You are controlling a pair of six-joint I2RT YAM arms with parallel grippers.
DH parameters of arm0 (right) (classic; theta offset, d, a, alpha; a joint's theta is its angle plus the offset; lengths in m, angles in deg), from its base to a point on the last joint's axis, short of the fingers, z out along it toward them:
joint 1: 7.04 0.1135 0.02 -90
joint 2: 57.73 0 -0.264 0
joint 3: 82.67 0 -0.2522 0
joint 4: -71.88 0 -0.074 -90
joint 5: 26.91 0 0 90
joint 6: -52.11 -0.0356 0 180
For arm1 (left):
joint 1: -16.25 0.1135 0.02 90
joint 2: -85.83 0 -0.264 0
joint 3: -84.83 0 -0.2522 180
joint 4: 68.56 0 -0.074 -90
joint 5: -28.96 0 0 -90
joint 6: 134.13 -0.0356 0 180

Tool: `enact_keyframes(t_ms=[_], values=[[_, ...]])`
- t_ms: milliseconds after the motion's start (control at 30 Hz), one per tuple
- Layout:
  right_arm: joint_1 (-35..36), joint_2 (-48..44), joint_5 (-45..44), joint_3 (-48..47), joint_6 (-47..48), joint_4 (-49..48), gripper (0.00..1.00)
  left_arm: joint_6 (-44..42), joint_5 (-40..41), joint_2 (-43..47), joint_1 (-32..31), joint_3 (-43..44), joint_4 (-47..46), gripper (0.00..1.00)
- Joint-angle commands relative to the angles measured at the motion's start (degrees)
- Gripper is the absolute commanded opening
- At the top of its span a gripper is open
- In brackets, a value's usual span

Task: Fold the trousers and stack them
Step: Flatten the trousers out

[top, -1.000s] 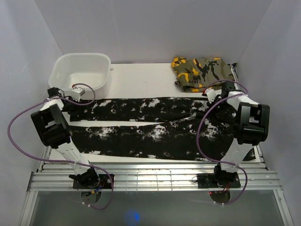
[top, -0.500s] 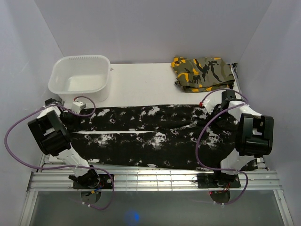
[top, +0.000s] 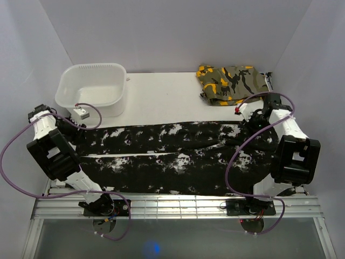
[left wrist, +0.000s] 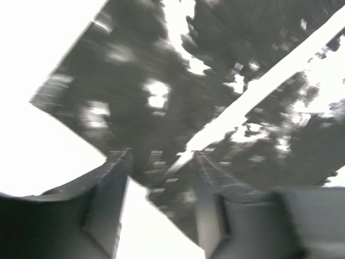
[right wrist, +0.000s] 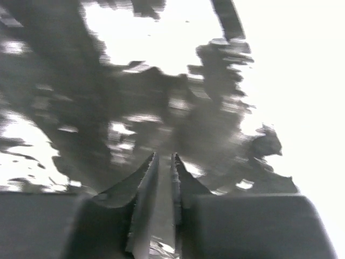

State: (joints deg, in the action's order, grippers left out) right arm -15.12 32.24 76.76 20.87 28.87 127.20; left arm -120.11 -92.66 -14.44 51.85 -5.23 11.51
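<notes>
Black trousers; left pincer, right pincer low

Plain pale walls rise beyond the left gripper and right gripper. A white table spans between them.

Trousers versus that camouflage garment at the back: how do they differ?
The trousers are black with white splotches; the camouflage garment is olive with orange and black patches. The trousers lie stretched out full length; the camouflage garment sits in a compact bundle at the far right. Both are patterned cloth on the white table.
</notes>
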Motion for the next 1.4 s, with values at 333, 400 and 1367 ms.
enact_keyframes(t_ms=[333,400,1367], values=[[-8.8,17.4,5.8,-24.8,3.9,7.1,0.43,-5.8,-19.8,-4.9,0.4,10.8,-13.8,0.69],[-8.8,18.0,6.5,-25.5,3.1,6.7,0.43,0.3,-18.7,-6.3,-1.8,10.9,-21.2,0.67],[-11.7,31.6,6.3,-39.9,15.3,13.8,0.68,-18.0,-15.1,-19.4,-2.5,26.4,9.3,0.73]])
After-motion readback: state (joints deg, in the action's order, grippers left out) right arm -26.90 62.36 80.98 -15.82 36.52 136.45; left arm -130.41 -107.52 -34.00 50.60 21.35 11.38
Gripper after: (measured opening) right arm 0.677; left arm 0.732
